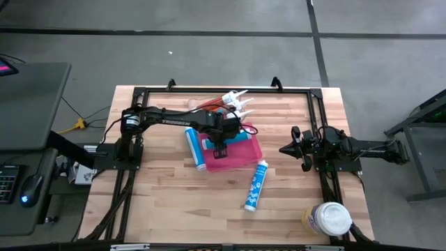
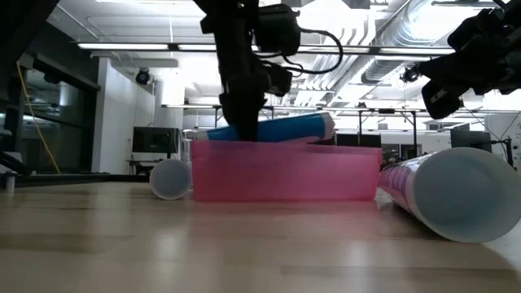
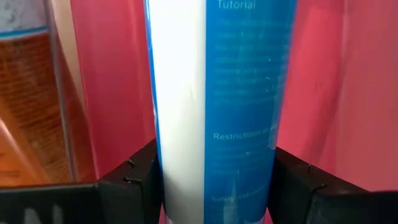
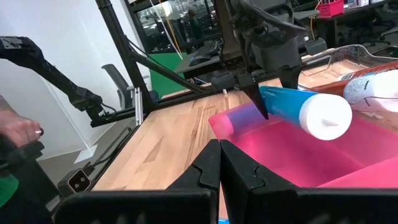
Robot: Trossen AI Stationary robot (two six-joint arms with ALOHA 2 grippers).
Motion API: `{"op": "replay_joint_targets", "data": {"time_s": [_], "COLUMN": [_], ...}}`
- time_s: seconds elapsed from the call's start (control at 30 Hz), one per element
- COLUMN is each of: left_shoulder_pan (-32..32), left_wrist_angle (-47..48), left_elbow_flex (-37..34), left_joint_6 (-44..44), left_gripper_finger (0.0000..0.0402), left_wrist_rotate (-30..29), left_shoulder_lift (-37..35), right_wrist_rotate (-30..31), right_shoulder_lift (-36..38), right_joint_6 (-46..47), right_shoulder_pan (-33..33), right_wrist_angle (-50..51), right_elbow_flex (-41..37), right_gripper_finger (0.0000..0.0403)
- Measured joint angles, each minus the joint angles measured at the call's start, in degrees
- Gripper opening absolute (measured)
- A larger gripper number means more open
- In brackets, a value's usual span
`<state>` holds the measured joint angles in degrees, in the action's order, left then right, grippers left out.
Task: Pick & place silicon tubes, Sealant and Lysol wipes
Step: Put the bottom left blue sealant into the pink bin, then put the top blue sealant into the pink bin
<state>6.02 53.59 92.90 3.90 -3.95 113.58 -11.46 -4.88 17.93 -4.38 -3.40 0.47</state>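
Two arms show in the high view: the left gripper (image 1: 221,143) over the pink plastic tray (image 1: 244,157), the right gripper (image 1: 287,148) clenched on nothing beside it, and the yellowish white-lidded Lysol wipes canister (image 1: 327,219) at the wooden desk's (image 1: 167,202) near right corner. Left wrist view: its fingers (image 3: 140,177) grasp a blue-and-white caulk tube (image 3: 214,106).

Two black arms (image 1: 174,117), white lettering
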Motion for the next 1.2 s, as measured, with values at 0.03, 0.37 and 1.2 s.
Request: {"op": "replay_joint_targets", "data": {"time_s": [0.03, 0.37, 1.2], "left_shoulder_pan": [0.00, 0.00, -0.09], "left_wrist_angle": [-0.38, 0.53, -1.42], "left_elbow_flex": [0.08, -0.15, 0.09], "left_joint_6": [0.00, 3.03, 3.15], "left_gripper_finger": [0.0194, 0.0194, 0.0275], "left_wrist_rotate": [-0.05, -0.44, -3.27], "left_shoulder_lift": [0.56, 3.17, 2.81], "right_wrist_rotate": [0.00, -0.02, -0.04], "right_shoulder_lift": [0.00, 0.00, -0.02], "right_joint_6": [0.00, 0.00, 0.00], "right_shoulder_pan": [0.00, 0.00, 0.00], "right_wrist_angle": [0.01, 0.00, -0.22], "right_elbow_flex": [0.00, 0.00, 0.00], "right_gripper_finger": [0.0001, 0.0001, 0.0001]}}
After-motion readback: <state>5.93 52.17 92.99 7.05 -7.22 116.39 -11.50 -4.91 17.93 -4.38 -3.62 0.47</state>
